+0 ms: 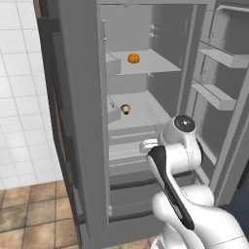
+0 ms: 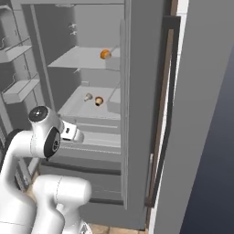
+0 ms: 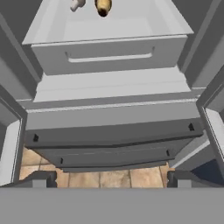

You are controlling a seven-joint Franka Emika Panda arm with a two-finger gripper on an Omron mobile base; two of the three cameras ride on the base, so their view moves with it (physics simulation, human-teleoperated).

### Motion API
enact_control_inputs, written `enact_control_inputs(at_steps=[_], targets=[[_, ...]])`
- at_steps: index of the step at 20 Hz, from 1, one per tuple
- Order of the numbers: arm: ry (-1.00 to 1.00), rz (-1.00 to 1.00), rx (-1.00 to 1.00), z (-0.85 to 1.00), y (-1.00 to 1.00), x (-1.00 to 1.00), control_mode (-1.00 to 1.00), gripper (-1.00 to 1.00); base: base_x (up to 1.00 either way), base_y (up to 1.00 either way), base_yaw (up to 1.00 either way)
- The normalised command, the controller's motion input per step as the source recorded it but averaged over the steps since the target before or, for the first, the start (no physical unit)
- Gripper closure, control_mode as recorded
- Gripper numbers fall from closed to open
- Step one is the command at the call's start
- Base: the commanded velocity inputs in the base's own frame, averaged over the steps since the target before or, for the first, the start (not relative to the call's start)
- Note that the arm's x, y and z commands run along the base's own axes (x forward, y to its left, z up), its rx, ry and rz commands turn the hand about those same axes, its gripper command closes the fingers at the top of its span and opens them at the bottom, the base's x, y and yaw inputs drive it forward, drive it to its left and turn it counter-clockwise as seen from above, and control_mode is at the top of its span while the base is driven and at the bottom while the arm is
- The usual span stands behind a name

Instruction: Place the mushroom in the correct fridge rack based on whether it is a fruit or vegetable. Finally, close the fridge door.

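Inside the open fridge, the mushroom (image 1: pixel 125 109) lies on the fridge rack (image 1: pixel 141 114), the lower of two pale shelves, just left of centre in the left base view. An orange fruit (image 1: pixel 133 58) sits on the upper shelf (image 1: pixel 155 63) above it. At the bottom edge of the hand view, the fingers (image 3: pixel 42 179) stand wide apart, holding nothing, facing the drawer front (image 3: pixel 109 54) below the rack.

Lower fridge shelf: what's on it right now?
The lower shelf holds the mushroom; the right base view shows a second small pale item beside it. The shelf's back left corner is covered by a bin.
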Motion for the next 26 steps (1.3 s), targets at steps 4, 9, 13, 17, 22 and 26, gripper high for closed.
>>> enact_control_inputs(at_steps=[4,9,13,17,22,26], targets=[[0.0,0.0,0.0,0.0,0.0,0.0,1.0,-1.0,-0.46,0.0,0.0],[0.0,0.0,0.0,0.0,0.0,0.0,1.0,-1.0,-0.39,0.0,0.0],[0.0,0.0,0.0,0.0,0.0,0.0,1.0,-1.0,-0.22,0.0,0.0],[0.0,0.0,0.0,0.0,0.0,0.0,-1.0,-1.0,0.0,0.0,0.0],[-0.2,0.06,-0.06,0.46,0.11,-0.66,-1.0,-1.0,0.0,0.0,0.0],[-0.24,0.23,-0.25,0.99,0.6,-0.99,-1.0,-1.0,0.0,0.0,0.0]])
